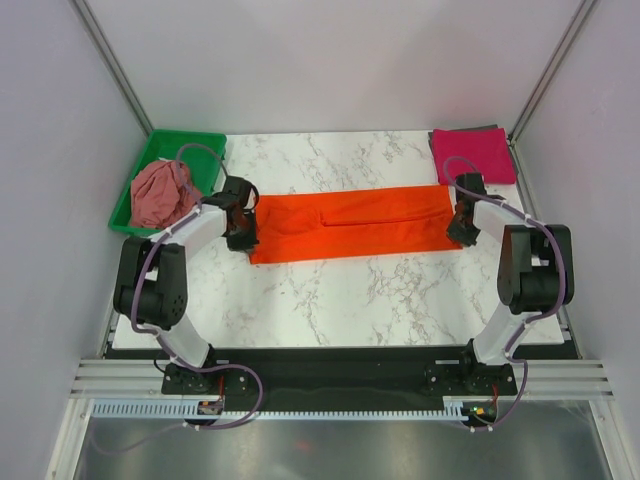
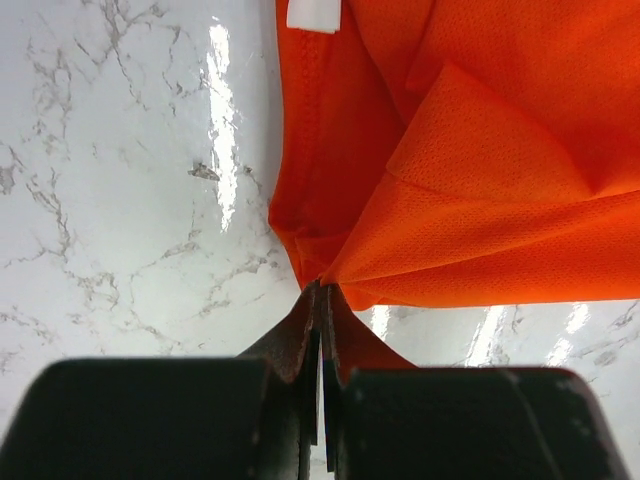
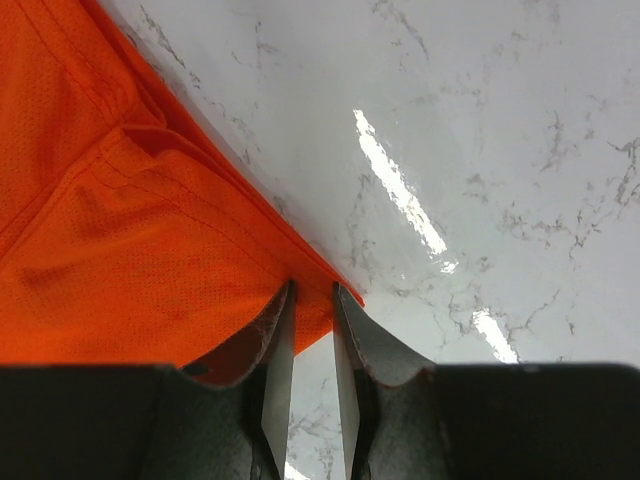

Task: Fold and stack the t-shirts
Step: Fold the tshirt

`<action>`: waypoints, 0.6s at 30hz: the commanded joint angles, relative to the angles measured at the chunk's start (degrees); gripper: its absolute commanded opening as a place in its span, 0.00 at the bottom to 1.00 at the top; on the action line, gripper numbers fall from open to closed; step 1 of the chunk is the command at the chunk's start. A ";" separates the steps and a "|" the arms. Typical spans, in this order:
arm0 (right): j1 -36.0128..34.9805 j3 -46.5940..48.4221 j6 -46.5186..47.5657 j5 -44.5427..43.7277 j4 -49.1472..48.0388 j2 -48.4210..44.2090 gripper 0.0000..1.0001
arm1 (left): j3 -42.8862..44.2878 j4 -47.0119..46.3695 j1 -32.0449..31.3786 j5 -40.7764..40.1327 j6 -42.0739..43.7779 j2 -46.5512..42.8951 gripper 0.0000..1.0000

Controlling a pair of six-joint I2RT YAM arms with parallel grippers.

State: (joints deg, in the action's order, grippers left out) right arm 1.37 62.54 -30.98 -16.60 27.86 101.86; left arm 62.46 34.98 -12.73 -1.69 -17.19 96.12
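The bright orange t-shirt lies as a long folded strip across the middle of the marble table. My left gripper is at its left end, shut on a pinch of the orange cloth, which bunches into folds at the fingertips. My right gripper is at the strip's right end. Its jaws stand a narrow gap apart, astride the hem corner of the orange shirt, which lies flat between the fingertips. The magenta-pink t-shirt lies folded at the far right corner. The dusty rose t-shirt is crumpled in the tray.
A green plastic tray sits at the far left, holding the rose shirt. Grey walls close in the table on three sides. Bare marble stretches between the orange strip and the arm bases.
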 commanded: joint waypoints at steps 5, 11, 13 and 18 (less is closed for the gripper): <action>0.13 -0.06 3.03 1.39 1.15 -6.41 0.30 | 8.11 5.79 0.08 -6.74 5.50 4.43 0.05; -3.47 3.97 6.72 15.15 -6.73 -12.13 0.34 | 10.93 6.42 0.78 -8.16 1.20 5.13 0.37; -7.59 6.09 9.53 20.71 -11.48 -10.12 0.39 | 12.59 6.50 1.91 -5.00 0.06 5.31 0.41; -16.02 14.25 11.38 41.70 -20.28 -1.25 0.50 | 17.86 6.15 4.47 9.82 -0.13 7.75 0.45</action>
State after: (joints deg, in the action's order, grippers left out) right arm -10.55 72.10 -22.33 9.02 15.90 96.01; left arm 75.64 41.47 -9.72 -2.22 -16.05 101.91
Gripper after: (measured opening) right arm 0.495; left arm 0.449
